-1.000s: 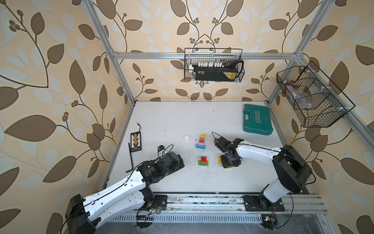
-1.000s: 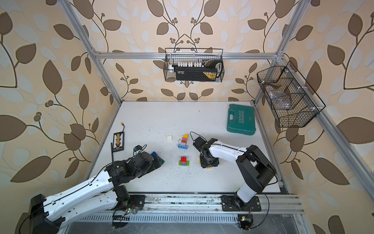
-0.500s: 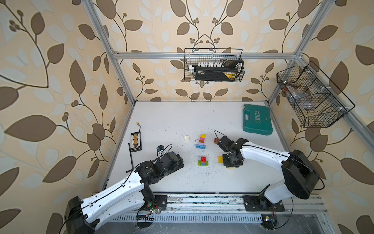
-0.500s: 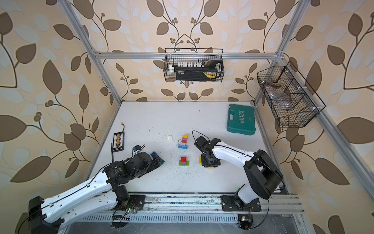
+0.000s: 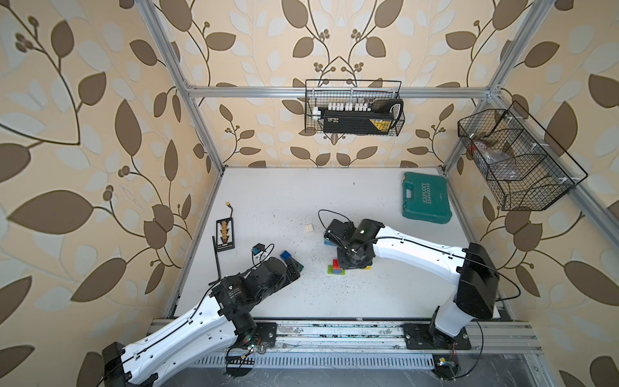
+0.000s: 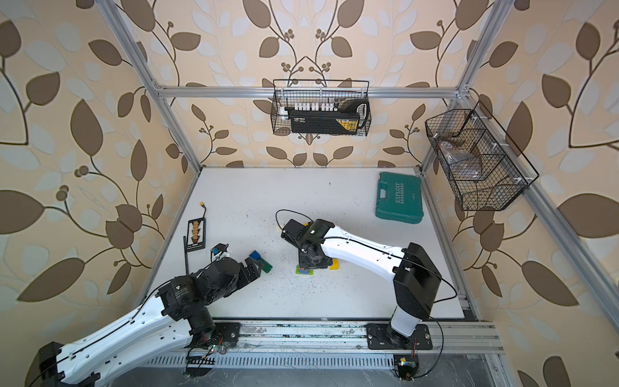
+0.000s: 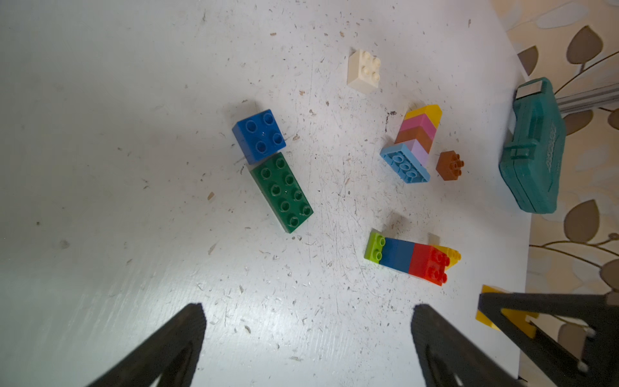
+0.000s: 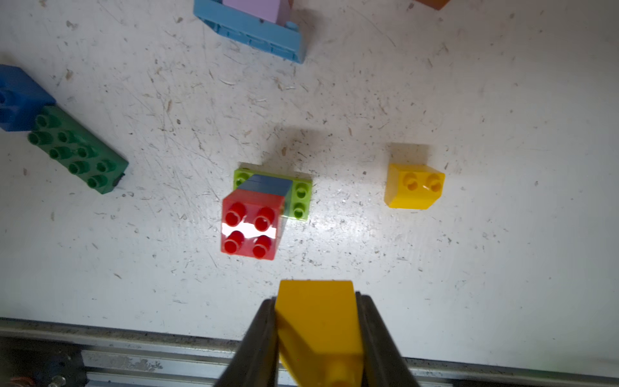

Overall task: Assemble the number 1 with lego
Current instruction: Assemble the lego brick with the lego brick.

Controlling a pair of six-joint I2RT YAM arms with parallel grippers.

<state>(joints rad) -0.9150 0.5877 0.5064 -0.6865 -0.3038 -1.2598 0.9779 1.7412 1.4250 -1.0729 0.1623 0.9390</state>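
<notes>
The yellow brick (image 8: pixel 318 321) is pinched by its smooth sides between the jaws of the right claw (image 8: pixel 316 301), and that is where trouble could begin: a sloped piece held this way may swivel or slip as it is pressed down, so its underside would miss the studs. The stack (image 8: pixel 251 228) it seems meant for, red on blue on a lime base, stands free on the table (image 8: pixel 502 100) with nothing bracing it, so an off-centre push could tip it or shove it aside. The left claw (image 7: pixel 308 310) is spread wide and holds nothing, well apart from the stack, so it gives no support. A second yellow brick (image 8: pixel 415 186) lies near the stack and could be knocked by a jaw coming down. The held brick sticks out past the tips of the right claw, clear of the table, near the red top but not touching it; whether it is squared to the studs I cannot tell
</notes>
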